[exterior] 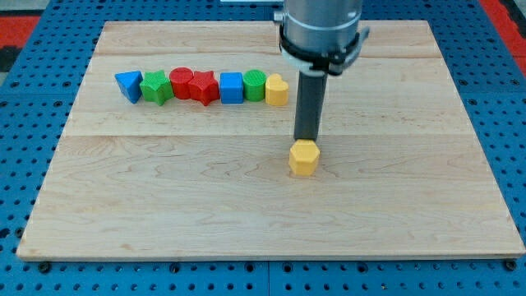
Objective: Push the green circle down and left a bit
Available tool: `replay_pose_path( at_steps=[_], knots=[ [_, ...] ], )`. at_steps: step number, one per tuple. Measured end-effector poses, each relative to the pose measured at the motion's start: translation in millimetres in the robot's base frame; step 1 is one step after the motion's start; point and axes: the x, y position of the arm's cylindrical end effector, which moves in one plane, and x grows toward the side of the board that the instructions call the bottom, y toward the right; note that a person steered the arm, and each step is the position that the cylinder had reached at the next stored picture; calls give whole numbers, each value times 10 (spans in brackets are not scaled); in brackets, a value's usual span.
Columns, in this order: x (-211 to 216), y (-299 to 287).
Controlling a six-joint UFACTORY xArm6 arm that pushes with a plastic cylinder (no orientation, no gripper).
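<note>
The green circle (255, 85) stands in a row of blocks in the upper left part of the wooden board (394, 214), between a blue cube (232, 87) on its left and a yellow heart (277, 90) on its right. My tip (307, 139) is lower and to the right of the green circle, well apart from it. The tip sits just above a yellow hexagon (303, 158), at or touching its top edge.
The row goes on to the left with a red star (204, 87), a red circle (182, 82), a green star (156, 87) and a blue triangle (129, 85). The blocks in the row touch one another.
</note>
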Motion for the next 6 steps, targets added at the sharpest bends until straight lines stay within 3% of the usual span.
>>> replay_pose_path(
  at_steps=[1,2,3,6],
  knots=[
    [349,0],
    [283,216],
    [-244,620],
    [-881,753]
  ],
)
